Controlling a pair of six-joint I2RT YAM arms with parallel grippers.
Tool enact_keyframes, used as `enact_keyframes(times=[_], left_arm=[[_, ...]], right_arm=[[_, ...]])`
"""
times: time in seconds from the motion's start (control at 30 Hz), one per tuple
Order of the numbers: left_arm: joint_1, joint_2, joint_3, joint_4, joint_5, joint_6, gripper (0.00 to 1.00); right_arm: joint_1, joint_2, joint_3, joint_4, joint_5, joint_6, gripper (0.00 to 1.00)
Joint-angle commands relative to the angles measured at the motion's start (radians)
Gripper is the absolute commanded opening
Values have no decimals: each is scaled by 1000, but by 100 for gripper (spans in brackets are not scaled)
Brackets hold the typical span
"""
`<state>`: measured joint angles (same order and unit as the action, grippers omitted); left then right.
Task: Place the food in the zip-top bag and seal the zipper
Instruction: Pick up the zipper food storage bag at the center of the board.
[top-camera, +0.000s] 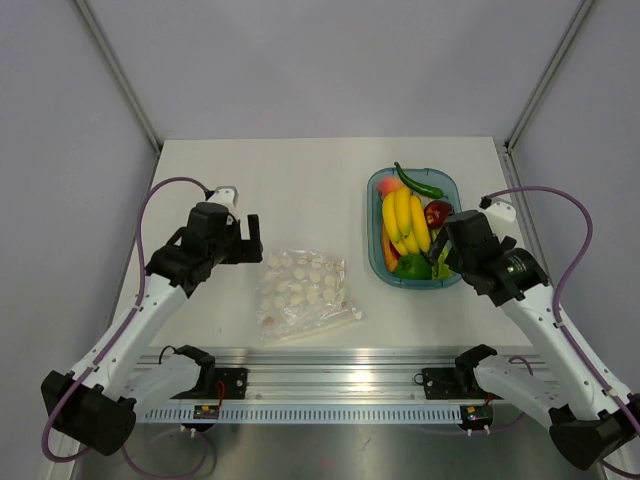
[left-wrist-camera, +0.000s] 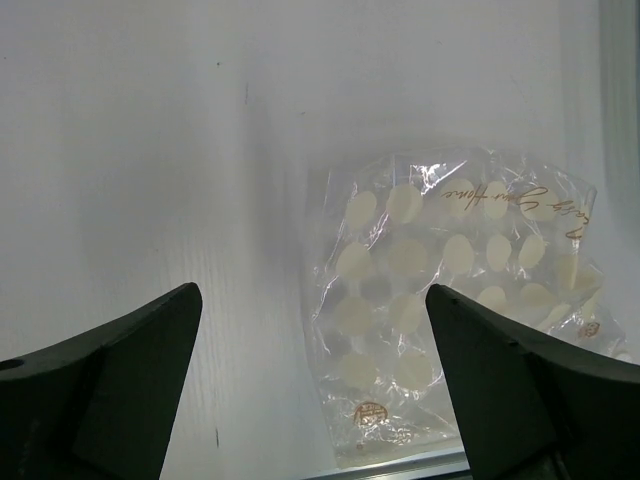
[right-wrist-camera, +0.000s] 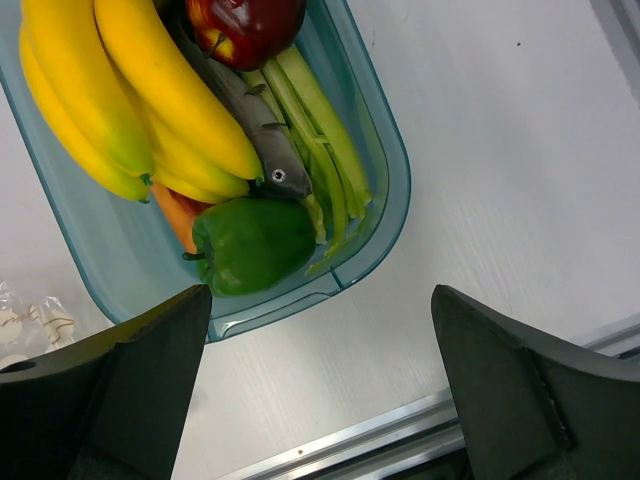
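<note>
The zip-top bag (top-camera: 303, 292) lies flat and crinkled on the table, clear with white blobs; it also fills the lower right of the left wrist view (left-wrist-camera: 440, 300). A clear strip along its near edge looks like the zipper (top-camera: 318, 326). The food sits in a teal tray (top-camera: 375, 240): yellow bananas (top-camera: 405, 222) (right-wrist-camera: 150, 100), a dark red apple (right-wrist-camera: 245, 25), a green pepper (right-wrist-camera: 255, 243) and a long green chilli (top-camera: 418, 183). My left gripper (top-camera: 258, 240) (left-wrist-camera: 312, 292) is open, just left of the bag. My right gripper (top-camera: 440, 250) (right-wrist-camera: 320, 292) is open over the tray's near end.
A grey toy fish (right-wrist-camera: 250, 130), green stalks (right-wrist-camera: 320, 150) and an orange piece (right-wrist-camera: 175, 215) also lie in the tray (right-wrist-camera: 395, 180). A metal rail (top-camera: 320, 355) runs along the table's near edge. Grey walls enclose the table on three sides.
</note>
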<state>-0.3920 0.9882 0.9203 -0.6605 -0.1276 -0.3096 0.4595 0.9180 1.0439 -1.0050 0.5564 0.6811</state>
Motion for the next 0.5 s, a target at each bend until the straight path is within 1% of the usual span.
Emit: enact_keyframes(times=[0.0,0.1,0.3,0.33,0.4,0.43,0.47], left_arm=[[-7,-3,52,-10,29,36,99],[-50,23,64,-37,-16,58,99],[-215,82,84,-96,-148,81,99],[-285,86,83,-100,-170,87,99],[-373,90,75,-102,-227,107,99],[-463,96,63,-100,-245,112,99],[-505,116,58,-100,-274,113,98]], right_arm=[[7,-11,-7,63,-29,-8,99],[5,-16,-19,66,-46,-8,99],[5,-34,-47,92,-90,-3,99],[7,-31,-44,97,-92,-5,100],[7,-33,-35,94,-102,-5,99],[7,-33,-32,89,-104,-6,99],[7,-36,-30,88,-104,-5,99]])
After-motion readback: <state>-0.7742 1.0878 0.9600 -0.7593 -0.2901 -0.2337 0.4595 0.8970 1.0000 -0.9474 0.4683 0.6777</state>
